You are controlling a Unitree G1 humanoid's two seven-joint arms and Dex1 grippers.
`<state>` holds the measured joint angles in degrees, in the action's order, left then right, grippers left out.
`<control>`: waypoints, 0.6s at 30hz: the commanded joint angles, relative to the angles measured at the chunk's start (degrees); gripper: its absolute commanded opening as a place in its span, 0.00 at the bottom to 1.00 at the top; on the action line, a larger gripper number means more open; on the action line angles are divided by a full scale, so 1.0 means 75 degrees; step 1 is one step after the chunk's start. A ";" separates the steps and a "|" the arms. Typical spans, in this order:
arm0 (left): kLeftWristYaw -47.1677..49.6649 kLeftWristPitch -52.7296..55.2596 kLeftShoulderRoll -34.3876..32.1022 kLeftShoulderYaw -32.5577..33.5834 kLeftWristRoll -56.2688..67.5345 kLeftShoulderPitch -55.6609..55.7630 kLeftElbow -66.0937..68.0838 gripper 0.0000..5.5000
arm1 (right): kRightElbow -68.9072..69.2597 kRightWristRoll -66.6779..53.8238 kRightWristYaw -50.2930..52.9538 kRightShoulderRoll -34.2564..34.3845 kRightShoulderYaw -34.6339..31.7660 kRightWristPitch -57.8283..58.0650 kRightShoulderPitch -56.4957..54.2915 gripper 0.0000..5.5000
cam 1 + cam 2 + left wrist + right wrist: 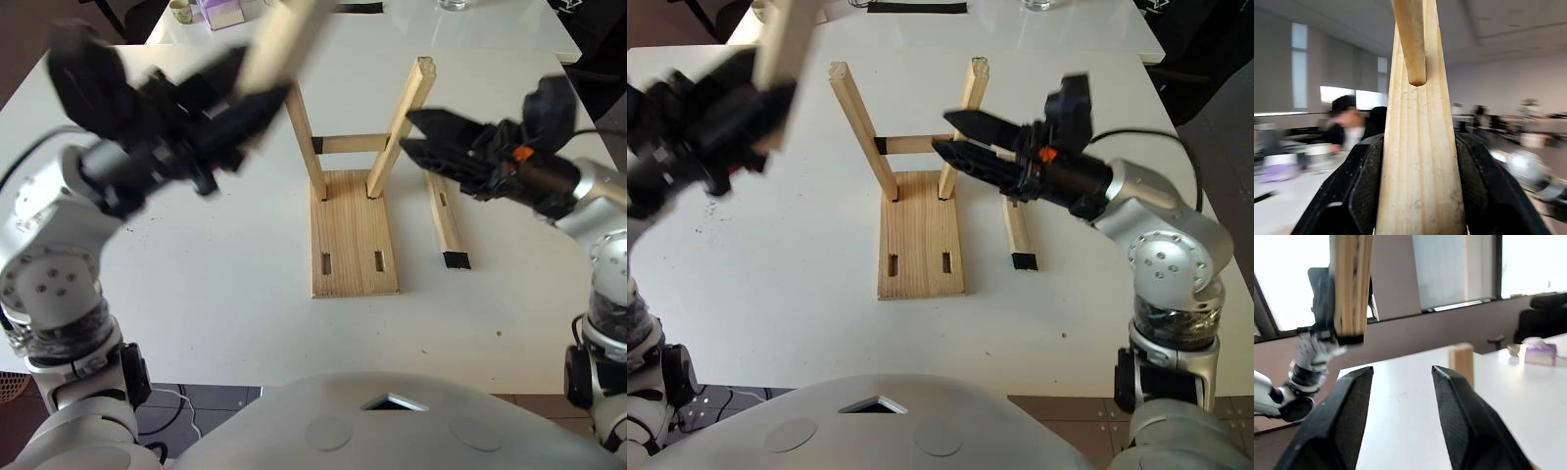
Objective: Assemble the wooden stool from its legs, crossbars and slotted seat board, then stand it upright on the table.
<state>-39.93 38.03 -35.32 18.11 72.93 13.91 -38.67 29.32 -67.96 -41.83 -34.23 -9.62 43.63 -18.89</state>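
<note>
The slotted seat board (355, 235) lies flat at the table's middle. Two legs (402, 127) stand tilted in its far slots, joined by a crossbar (353, 144); the two near slots are bare. My left gripper (257, 93) is raised at the upper left, shut on another wooden leg (1418, 147) that points up and away; a narrower wooden bar (1410, 44) is fitted into it. My right gripper (945, 132) hangs open just right of the standing right leg, touching nothing. A loose leg (448, 220) with a black foot lies on the table under that arm.
A cup (181, 10), a purple box (223, 12) and a black strip (358, 8) sit on the far table. The white table (196, 284) has free room left of and in front of the board; its front edge is close.
</note>
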 commanded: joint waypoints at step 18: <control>-0.0522 -0.0093 -0.0366 -0.1218 -0.0842 -0.0498 -0.0251 0.37 | -0.0301 -0.2064 0.0047 -0.0600 -0.0008 0.0920 -0.1279 0.56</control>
<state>-43.56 37.54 -37.43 9.20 66.75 9.82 -40.60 26.97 -83.12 -40.92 -38.54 -9.29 50.63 -27.62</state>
